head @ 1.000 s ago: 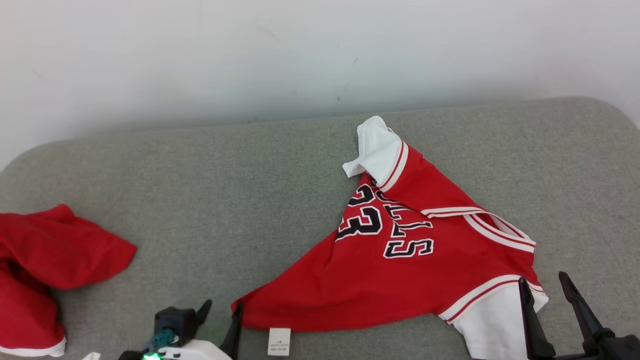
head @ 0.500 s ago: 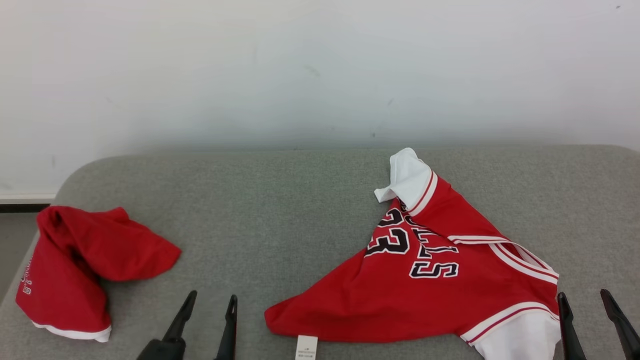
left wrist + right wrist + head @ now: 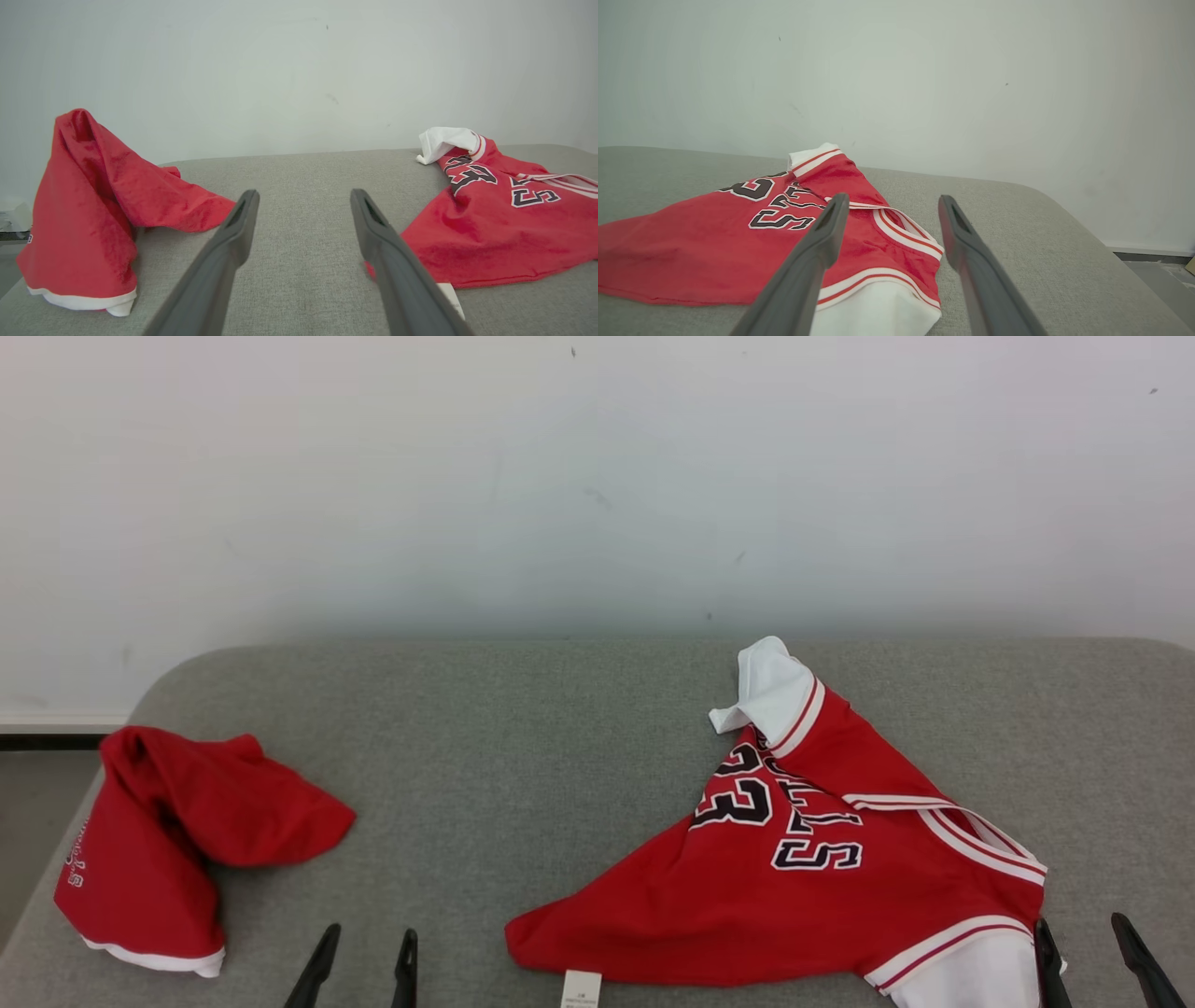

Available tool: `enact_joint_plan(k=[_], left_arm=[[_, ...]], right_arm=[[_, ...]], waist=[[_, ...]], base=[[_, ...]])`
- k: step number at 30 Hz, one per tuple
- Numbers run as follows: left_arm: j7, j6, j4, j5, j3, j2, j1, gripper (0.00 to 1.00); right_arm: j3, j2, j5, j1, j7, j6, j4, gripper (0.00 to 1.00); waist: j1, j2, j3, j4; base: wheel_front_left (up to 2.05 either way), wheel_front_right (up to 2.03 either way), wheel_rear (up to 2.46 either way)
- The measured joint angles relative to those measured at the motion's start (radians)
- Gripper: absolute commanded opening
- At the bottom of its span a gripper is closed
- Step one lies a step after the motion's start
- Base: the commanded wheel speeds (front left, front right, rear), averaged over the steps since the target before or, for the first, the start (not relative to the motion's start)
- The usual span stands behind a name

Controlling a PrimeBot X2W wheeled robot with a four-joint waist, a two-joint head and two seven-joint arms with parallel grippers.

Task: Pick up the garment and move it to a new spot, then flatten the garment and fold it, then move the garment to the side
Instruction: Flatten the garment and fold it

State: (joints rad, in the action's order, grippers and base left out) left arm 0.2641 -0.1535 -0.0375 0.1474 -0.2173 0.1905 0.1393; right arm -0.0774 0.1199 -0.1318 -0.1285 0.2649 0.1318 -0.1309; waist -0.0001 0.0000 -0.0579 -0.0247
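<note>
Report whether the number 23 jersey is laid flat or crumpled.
Crumpled. The jersey lies bunched into a skewed triangle on the grey cushion, with one white sleeve folded up at its far corner.

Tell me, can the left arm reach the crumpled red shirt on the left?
Probably yes: the left tool is open, and just bare grey cushion lies between it and the crumpled red shirt, nothing blocking.

Middle: bare couch between the two clothes, wide room to pass.
Left: bunched red cloth stands tall.
Right: jersey lies low.
Back: wall stops the way.
</note>
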Motion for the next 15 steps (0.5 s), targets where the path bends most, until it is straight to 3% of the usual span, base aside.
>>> enact_joint_plan(k=[5,15], left_arm=[[0.0,0.07,-0.001,-0.027,0.037,-0.03,0.004,1.0],[0.0,0.133,-0.015,-0.077,0.092,-0.074,0.005,1.0]], right_arm=[[0.003,-0.019,0.0,-0.006,0.0,0.0,-0.011,1.0],[0.017,-0.028,-0.001,-0.006,0.0,0.0,-0.026,1.0]], waist=[[0.0,0.0,0.002,-0.004],[0.0,0.0,-0.002,-0.026]], base=[[0.0,0.0,0.0],[0.0,0.0,0.0]])
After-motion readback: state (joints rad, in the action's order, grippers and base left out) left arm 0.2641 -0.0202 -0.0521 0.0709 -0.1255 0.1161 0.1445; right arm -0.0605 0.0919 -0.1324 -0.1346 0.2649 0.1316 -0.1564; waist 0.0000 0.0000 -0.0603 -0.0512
